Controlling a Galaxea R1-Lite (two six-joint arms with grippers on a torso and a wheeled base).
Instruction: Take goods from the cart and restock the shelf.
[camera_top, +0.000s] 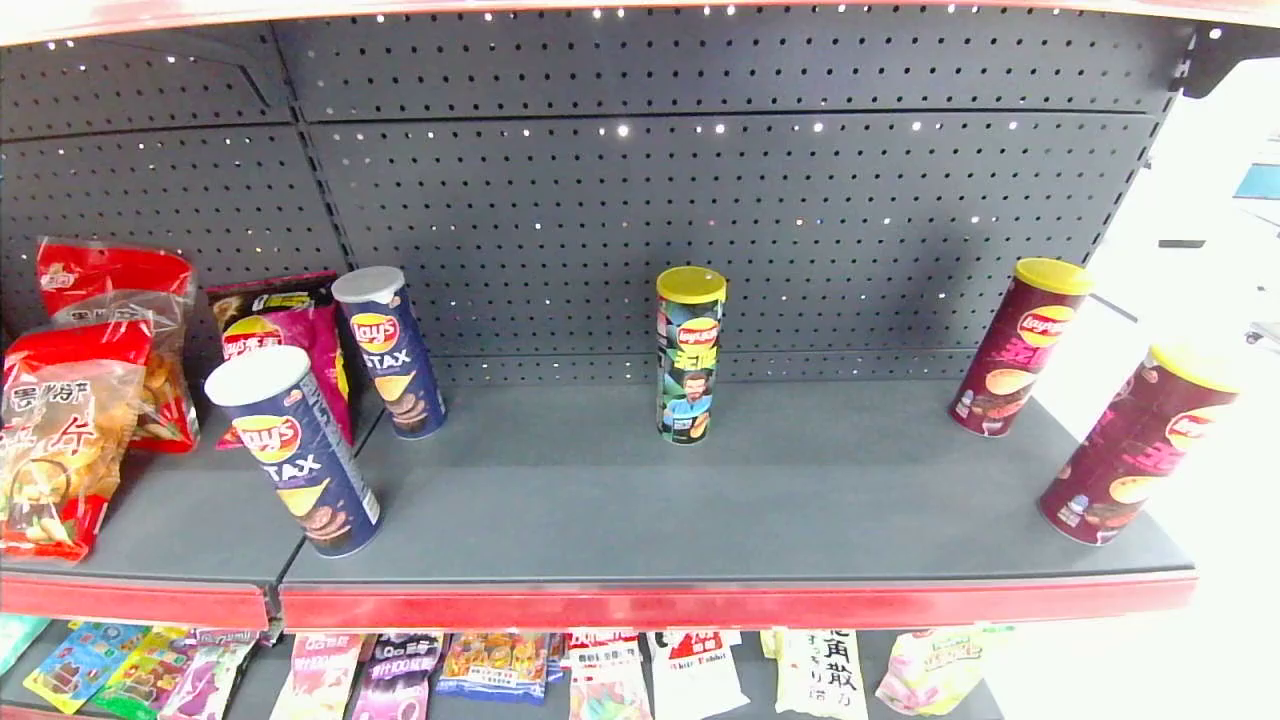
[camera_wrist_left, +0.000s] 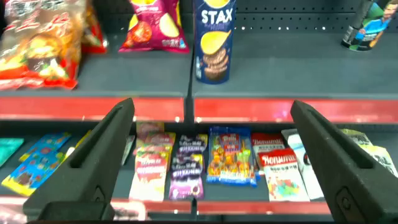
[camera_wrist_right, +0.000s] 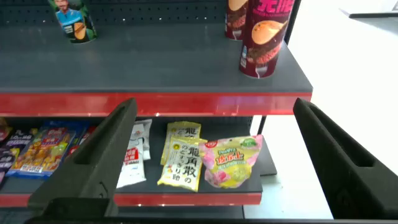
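Shelf (camera_top: 760, 500): dark grey board with a red front lip and a perforated back panel (camera_top: 740, 190) behind it. Clock positions below are read on the board as the head view shows it.

Goods on the board, all upright:
- navy chip can (camera_top: 295, 450), white lid, at 8 o'clock, close to the front lip, by the seam between two boards.
- second navy chip can (camera_top: 392, 352), at 10 o'clock near the back panel, just beside a magenta chip bag (camera_top: 285, 325) on its 9 o'clock side.
- green-and-black chip can (camera_top: 690, 355), yellow lid, near the middle toward 12 o'clock, well apart from the others.
- maroon chip can (camera_top: 1020, 345), yellow lid, at 2 o'clock.
- second maroon chip can (camera_top: 1135, 450), at 4 o'clock, near the board's end.
- red snack bags (camera_top: 70, 430), at far 9 o'clock, one behind another.

Lower shelf (camera_top: 870, 665), under the red lip: small packets (camera_top: 600, 675) lie in a row.

Left hand (camera_wrist_left: 211, 168): dark fingers (camera_wrist_left: 93, 158) spread wide with nothing between them. It is held in front of the red lip, facing the navy chip can at 8 o'clock.

Right hand (camera_wrist_right: 214, 165): spread wide and empty. It is in front of the lip, facing the 4 o'clock end where the maroon cans stand.
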